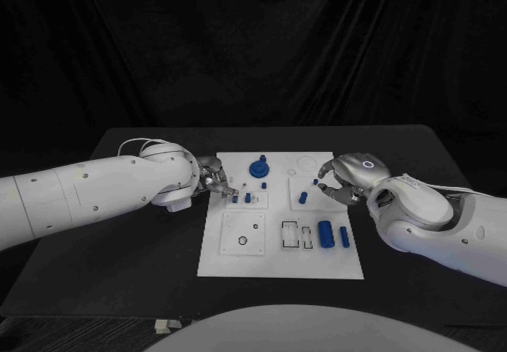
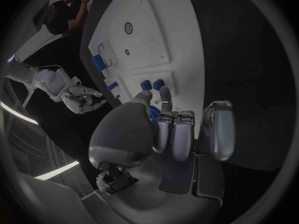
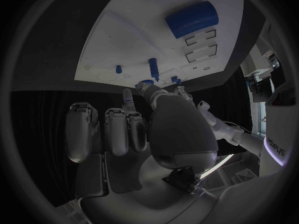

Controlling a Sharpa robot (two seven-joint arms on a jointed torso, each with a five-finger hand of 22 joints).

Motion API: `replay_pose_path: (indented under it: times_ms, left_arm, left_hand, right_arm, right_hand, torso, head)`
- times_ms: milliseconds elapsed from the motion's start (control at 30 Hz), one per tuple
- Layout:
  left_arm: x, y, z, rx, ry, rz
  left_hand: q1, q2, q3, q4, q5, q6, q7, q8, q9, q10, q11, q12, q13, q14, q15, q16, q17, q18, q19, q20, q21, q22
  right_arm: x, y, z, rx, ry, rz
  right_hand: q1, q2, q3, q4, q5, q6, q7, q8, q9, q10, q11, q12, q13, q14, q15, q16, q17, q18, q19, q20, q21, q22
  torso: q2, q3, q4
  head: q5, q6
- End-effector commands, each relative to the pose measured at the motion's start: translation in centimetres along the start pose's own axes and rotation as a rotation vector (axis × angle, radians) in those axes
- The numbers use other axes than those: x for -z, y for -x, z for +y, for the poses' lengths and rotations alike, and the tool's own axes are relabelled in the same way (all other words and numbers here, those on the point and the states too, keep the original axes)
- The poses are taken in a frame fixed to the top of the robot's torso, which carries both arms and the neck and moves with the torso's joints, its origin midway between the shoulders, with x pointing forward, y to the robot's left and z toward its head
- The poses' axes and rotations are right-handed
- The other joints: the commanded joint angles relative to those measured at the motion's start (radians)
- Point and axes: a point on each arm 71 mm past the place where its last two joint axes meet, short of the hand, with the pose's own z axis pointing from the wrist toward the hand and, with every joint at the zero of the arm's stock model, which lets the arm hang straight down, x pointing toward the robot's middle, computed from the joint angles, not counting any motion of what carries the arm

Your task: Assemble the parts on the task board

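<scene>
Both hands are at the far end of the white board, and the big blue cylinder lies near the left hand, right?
Not quite: the big blue cylinder lies on the right hand's side, nearer the robot, as the head view shows. Both hands, the left hand included, are at the board's far end.

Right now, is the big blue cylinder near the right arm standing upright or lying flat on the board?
Lying flat. The big blue cylinder rests on its side on the task board, its rounded length facing up.
</scene>
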Motion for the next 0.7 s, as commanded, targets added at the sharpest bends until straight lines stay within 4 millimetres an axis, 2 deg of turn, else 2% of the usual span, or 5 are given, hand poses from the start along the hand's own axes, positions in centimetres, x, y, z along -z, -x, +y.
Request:
replay_pose_path:
  times_ms: [33,700]
  left_arm:
    - [-0.07,-0.01,-0.15,-0.047,0.010,0.016]
    - [-0.57,-0.21,-0.97,-0.051,-0.018,0.014]
  left_hand:
    - [-0.012,0.000,0.002,0.005,-0.004,-0.003,0.003,-0.011,-0.007,0.091,-0.007,0.000,0.245,0.104,-0.004,0.003,0.263,0.005,0.003,-0.003,-0.001,0.197]
    - [-0.030,0.003,0.002,0.006,-0.013,-0.007,0.010,-0.037,-0.023,0.086,-0.001,-0.005,0.239,0.104,-0.001,0.003,0.263,0.006,-0.001,-0.001,-0.008,0.195]
  right_arm:
    - [0.09,-0.01,0.01,-0.005,-0.006,-0.006]
    - [0.05,-0.14,0.08,-0.005,-0.005,-0.002]
  right_hand:
    - [-0.008,-0.001,0.006,0.001,0.005,0.005,0.000,-0.001,-0.001,0.105,-0.003,0.004,0.263,0.061,-0.005,-0.005,0.020,0.002,0.033,-0.003,-0.005,0.208]
    - [-0.008,-0.001,0.006,0.001,0.005,0.005,0.000,-0.001,-0.001,0.105,-0.003,0.004,0.263,0.061,-0.005,-0.005,0.020,0.002,0.033,-0.003,-0.005,0.208]
  torso:
    - [0.000,-0.0001,-0.0003]
    - [0.000,0.0001,0.0002]
  head:
    - [-0.001,0.000]
    - [-0.002,0.000]
